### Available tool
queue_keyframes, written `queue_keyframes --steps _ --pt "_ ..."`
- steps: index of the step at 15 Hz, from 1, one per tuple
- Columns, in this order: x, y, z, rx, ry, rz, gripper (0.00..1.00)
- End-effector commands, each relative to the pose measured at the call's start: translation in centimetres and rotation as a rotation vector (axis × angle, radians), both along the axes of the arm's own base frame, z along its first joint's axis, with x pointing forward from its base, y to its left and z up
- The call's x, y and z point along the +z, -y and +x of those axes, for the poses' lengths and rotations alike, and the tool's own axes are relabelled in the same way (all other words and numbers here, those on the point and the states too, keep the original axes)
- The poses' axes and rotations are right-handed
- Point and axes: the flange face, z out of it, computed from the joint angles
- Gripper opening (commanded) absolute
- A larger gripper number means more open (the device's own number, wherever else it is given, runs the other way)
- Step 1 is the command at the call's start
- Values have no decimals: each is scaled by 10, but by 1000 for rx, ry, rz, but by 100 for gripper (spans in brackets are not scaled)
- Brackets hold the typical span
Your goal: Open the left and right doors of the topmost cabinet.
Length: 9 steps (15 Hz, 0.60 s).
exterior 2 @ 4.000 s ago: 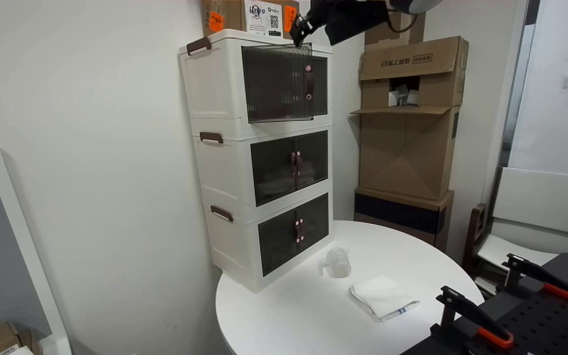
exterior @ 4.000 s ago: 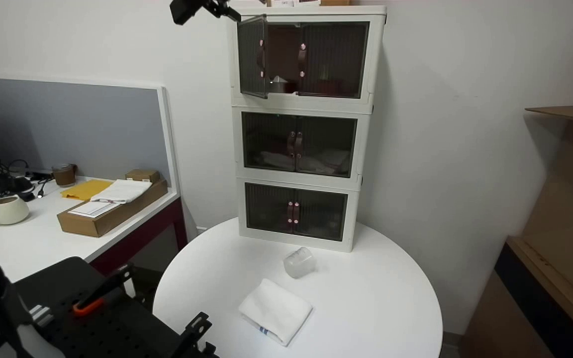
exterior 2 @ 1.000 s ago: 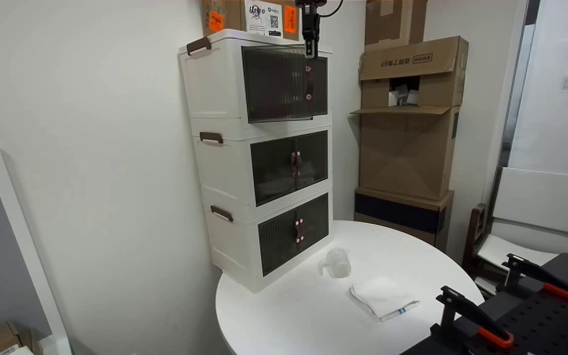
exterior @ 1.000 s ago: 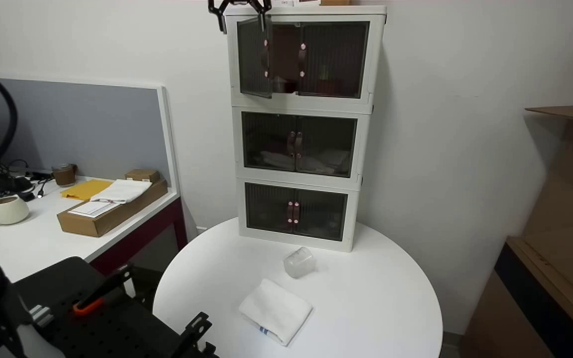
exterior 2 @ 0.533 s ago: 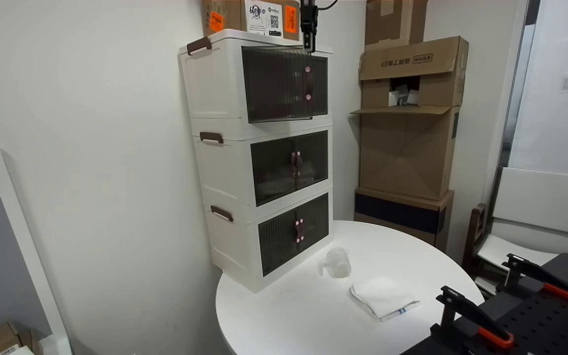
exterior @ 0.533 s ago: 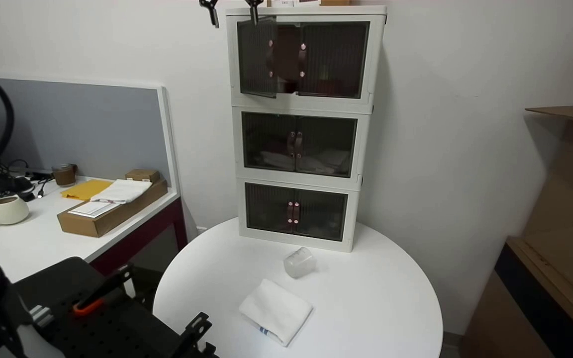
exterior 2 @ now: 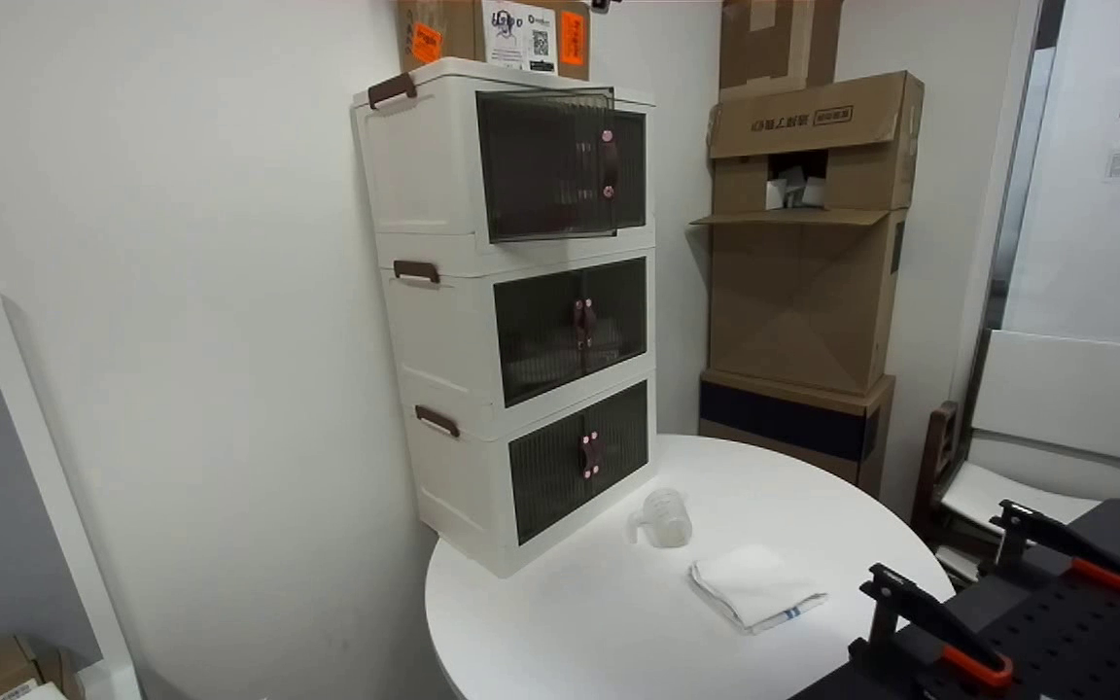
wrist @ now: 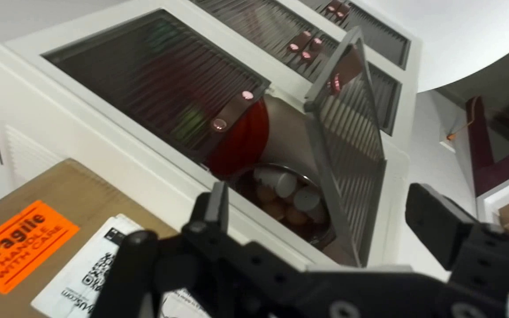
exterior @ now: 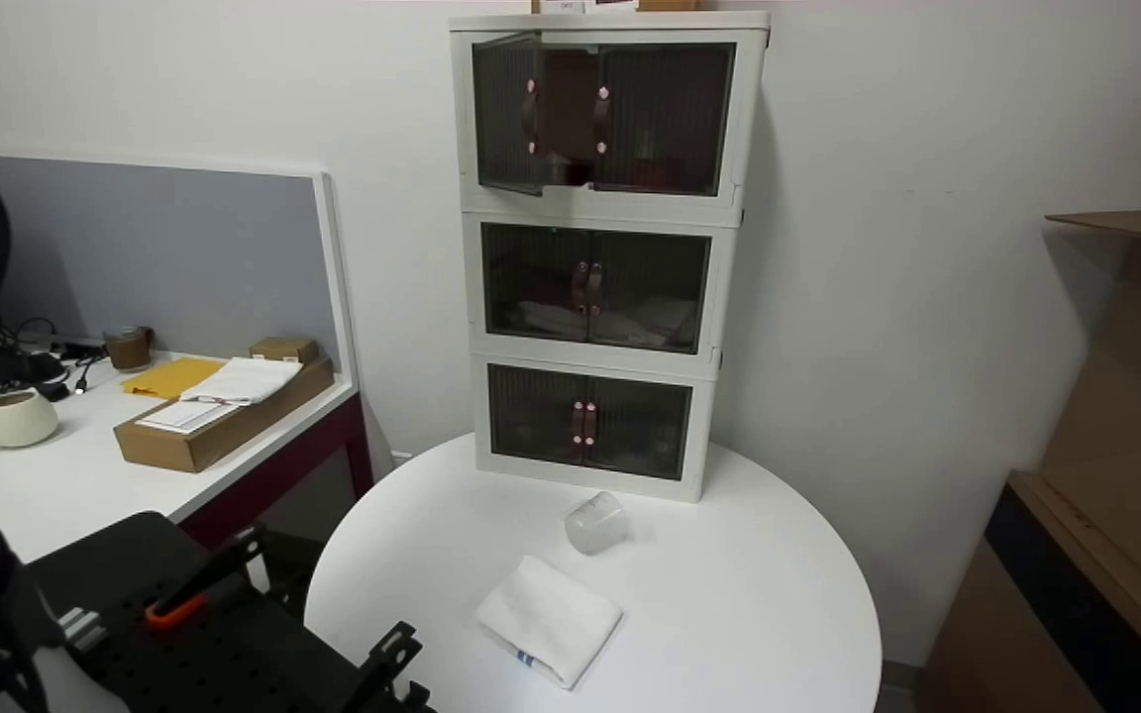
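The topmost cabinet [exterior: 620,206] is the upper white box of the stack, also in an exterior view [exterior 2: 414,165]. Its left door [exterior: 506,119] stands partly open, swung outward; it also shows in an exterior view [exterior 2: 541,165] and the wrist view [wrist: 354,132]. Its right door [exterior: 670,119] is closed, as the wrist view [wrist: 148,75] also shows. My gripper [wrist: 323,212] is open and empty, above the cabinet's top front edge, its fingers apart with the left door's top edge seen between them. Only a tip of it shows at an exterior view's top edge.
A cardboard box [exterior 2: 463,39] lies on the cabinet top. Inside are a red object [wrist: 245,137] and a round bowl [wrist: 290,194]. A clear cup [exterior: 597,523] and a folded white cloth [exterior: 551,619] lie on the round table [exterior: 749,594]. Cardboard boxes [exterior 2: 793,292] stand beside the stack.
My gripper has left the left door's top edge, turned fingers-down, then risen almost out of the exterior views. The left door swung slightly toward closed, then slightly back outward. The right door has not moved.
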Motion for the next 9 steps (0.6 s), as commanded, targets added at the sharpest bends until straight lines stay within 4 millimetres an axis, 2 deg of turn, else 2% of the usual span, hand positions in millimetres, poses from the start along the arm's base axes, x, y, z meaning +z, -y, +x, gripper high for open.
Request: queue_keyframes --steps 1,6,9 --pt "-20 1 22 -13 60 -25 100" --pt "-74 -11 42 19 8 -32 100" --pt "-97 -19 46 35 -37 -32 100"
